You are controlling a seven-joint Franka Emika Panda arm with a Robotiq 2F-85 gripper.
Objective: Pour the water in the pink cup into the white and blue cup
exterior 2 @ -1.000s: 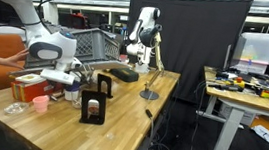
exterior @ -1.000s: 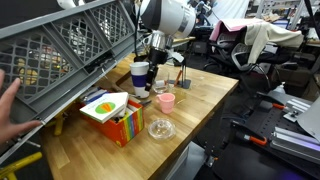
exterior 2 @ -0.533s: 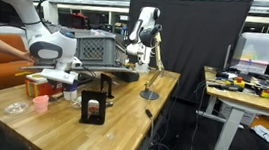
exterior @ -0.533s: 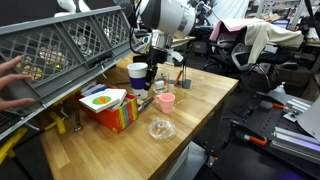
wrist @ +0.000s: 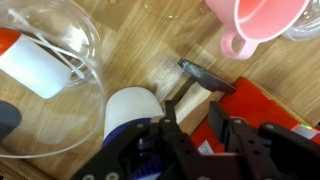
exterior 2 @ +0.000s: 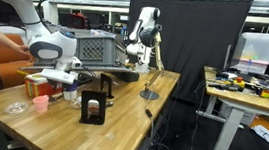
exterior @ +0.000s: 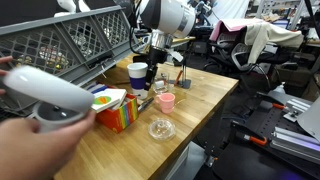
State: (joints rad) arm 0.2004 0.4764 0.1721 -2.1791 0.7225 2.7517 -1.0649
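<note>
The wrist view shows fingers (wrist: 238,138) half-closed beside the white and blue cup (wrist: 133,112); grip unclear.

The wooden table (exterior: 200,95) carries the pink cup (exterior: 166,100), a clear glass dish (exterior: 160,128) near it, a rainbow-striped box (exterior: 118,118), the white and blue cup (exterior: 138,74) behind, and a black stand (exterior 2: 93,108).

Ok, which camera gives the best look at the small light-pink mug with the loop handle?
The wrist view: the pink mug is large there, handle clear, though cropped by the top edge. In both exterior views it is whole but tiny.
</note>
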